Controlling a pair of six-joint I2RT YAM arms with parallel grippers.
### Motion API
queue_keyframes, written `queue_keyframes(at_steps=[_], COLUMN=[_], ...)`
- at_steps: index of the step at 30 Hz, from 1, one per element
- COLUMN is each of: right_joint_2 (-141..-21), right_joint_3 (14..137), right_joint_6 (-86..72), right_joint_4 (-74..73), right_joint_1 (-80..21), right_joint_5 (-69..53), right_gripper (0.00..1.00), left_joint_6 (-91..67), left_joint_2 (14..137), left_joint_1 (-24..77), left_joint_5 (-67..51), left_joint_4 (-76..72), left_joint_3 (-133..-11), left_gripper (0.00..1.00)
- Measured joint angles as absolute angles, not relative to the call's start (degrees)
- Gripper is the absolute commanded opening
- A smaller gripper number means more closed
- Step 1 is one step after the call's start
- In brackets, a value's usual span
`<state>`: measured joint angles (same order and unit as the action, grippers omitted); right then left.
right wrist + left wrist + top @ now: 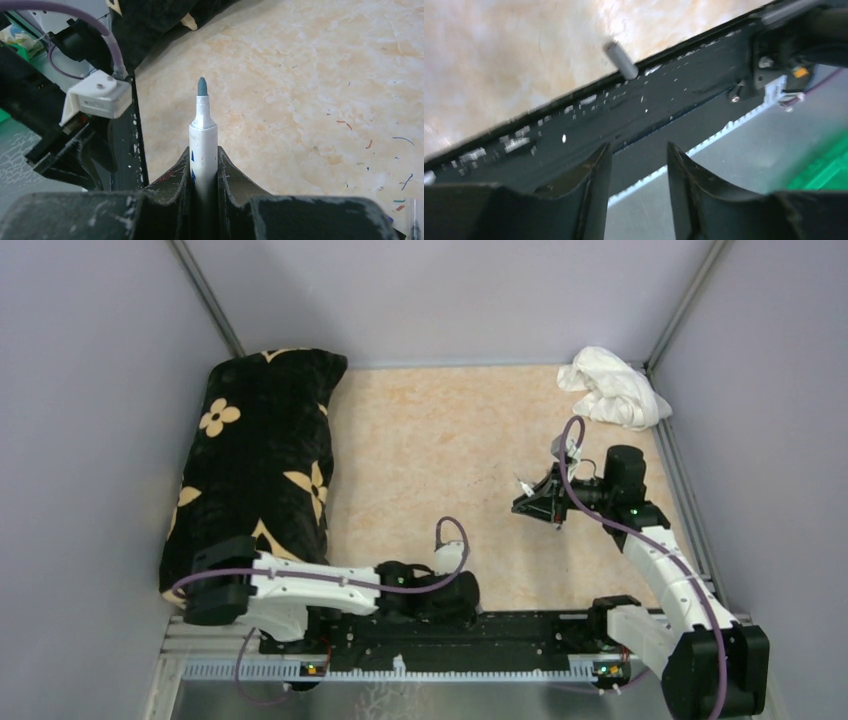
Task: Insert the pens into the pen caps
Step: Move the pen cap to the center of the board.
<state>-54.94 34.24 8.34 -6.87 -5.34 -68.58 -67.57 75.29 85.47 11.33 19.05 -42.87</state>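
Right wrist view: the right gripper (204, 152) pinches a bare-tipped pen (202, 135), not yet capped. The left gripper (639, 147) stands spread, empty, near a grey cap (620, 60).

Through the left wrist camera we get only smear: the short grey plastic tube (620, 60) at the edge of the marbled beige counter (499, 60) is too blurred to show an open end, a green patch (824, 172) is cropped at the right edge, and the left hand (639, 147) runs off the bottom. The white-barrelled marker pen (203, 142) hides its lower barrel inside the right hand (204, 152), and a thin clear object (413, 220) is cut by the bottom corner.
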Motion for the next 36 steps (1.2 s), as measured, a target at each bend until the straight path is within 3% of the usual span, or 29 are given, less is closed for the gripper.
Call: queue_keyframes(at_steps=[10,36], right_joint_2=[-52.75,-52.03], right_joint_3=[34.24,34.24], right_joint_6=[7.25,6.37], right_joint_4=[-6.81,-6.42], right_joint_1=[-5.34,-5.34], right_joint_5=[-68.55,-68.55], right_gripper=[0.0,0.0], left_joint_6=[-87.02,-87.81], left_joint_2=[99.37,110.3], left_joint_1=[87.72,83.35], left_joint_5=[21.54,21.54], left_joint_4=[43.2,49.19], left_joint_3=[-68.1,-74.67], left_gripper=[0.43,0.33])
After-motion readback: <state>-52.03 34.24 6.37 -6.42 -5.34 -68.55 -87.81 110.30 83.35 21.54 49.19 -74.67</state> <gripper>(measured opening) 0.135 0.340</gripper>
